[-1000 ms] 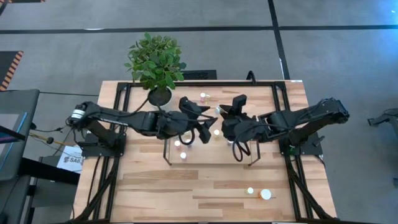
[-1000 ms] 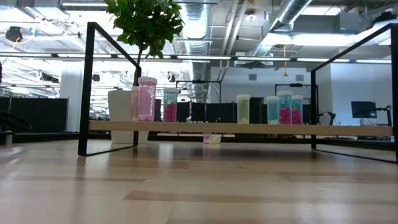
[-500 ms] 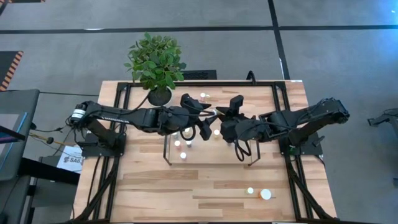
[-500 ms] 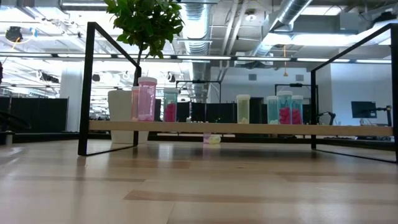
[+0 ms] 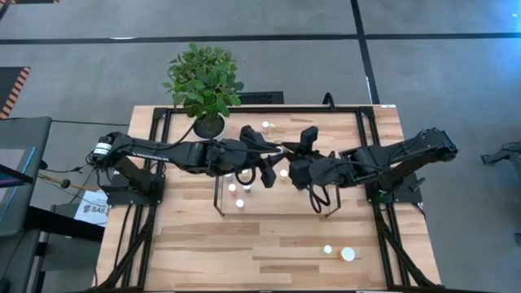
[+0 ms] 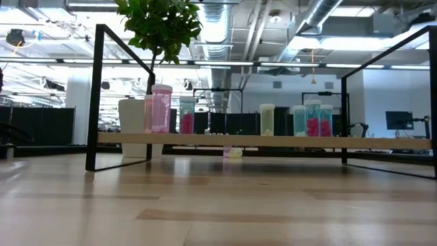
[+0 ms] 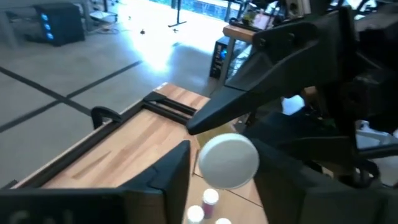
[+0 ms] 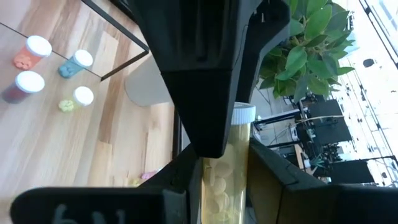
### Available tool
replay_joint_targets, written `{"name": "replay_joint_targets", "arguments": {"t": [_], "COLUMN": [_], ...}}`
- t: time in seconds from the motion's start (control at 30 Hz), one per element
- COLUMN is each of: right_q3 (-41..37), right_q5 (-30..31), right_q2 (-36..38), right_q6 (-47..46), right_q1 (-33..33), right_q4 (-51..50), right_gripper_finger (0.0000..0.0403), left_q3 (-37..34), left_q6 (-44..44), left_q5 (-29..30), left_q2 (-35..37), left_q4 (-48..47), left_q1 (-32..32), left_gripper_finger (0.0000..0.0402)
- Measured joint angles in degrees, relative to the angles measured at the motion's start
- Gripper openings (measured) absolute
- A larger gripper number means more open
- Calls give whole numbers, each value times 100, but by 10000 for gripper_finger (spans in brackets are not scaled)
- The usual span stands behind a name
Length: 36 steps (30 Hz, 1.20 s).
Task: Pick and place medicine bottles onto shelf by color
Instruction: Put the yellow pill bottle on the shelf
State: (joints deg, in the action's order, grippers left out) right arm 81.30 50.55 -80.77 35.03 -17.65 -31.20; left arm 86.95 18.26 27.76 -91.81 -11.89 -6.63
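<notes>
I saw my right gripper (image 8: 217, 168) pinching a clear yellow-filled medicine bottle with a white cap (image 8: 227, 168), held above the low light-wood shelf with black wire ends (image 6: 259, 141). My left gripper (image 7: 217, 165) had its fingers either side of that bottle's cap (image 7: 228, 160), though I could not tell whether they gripped it. Both met over the shelf's middle, near the green potted plant (image 5: 203, 81).

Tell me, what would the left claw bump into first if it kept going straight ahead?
Probably the white-capped bottle sitting between the left claw's fingers, with the right claw holding it just beyond. Depth is hard to judge.
</notes>
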Motion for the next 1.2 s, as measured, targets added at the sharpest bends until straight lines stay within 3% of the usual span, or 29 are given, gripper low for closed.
{"name": "replay_joint_targets", "arguments": {"t": [0.23,0.5,0.87,1.03,1.13,1.2], "right_q3": [0,-4,2,1,3,5], "right_q5": [-116,-75,51,709,667,124], "right_q2": [0,0,118,188,410,607], "right_q6": [-9,-616,-1464,-1581,-2659,-3915], "right_q1": [-4,-153,-306,-553,-744,-810], "right_q4": [-17,-30,-300,-1012,-2019,-2879], "right_gripper_finger": [119,126,236,252,252,250], "left_q3": [1,1,1,1,1,1], "left_q6": [66,109,203,208,211,272], "left_q5": [-202,-303,-354,-348,-324,-320], "left_q2": [11,11,2,2,2,2], "left_q4": [-36,-15,1,76,83,53], "left_q1": [0,-9,4,2,2,2], "left_gripper_finger": [81,104,88,94,94,95]}}
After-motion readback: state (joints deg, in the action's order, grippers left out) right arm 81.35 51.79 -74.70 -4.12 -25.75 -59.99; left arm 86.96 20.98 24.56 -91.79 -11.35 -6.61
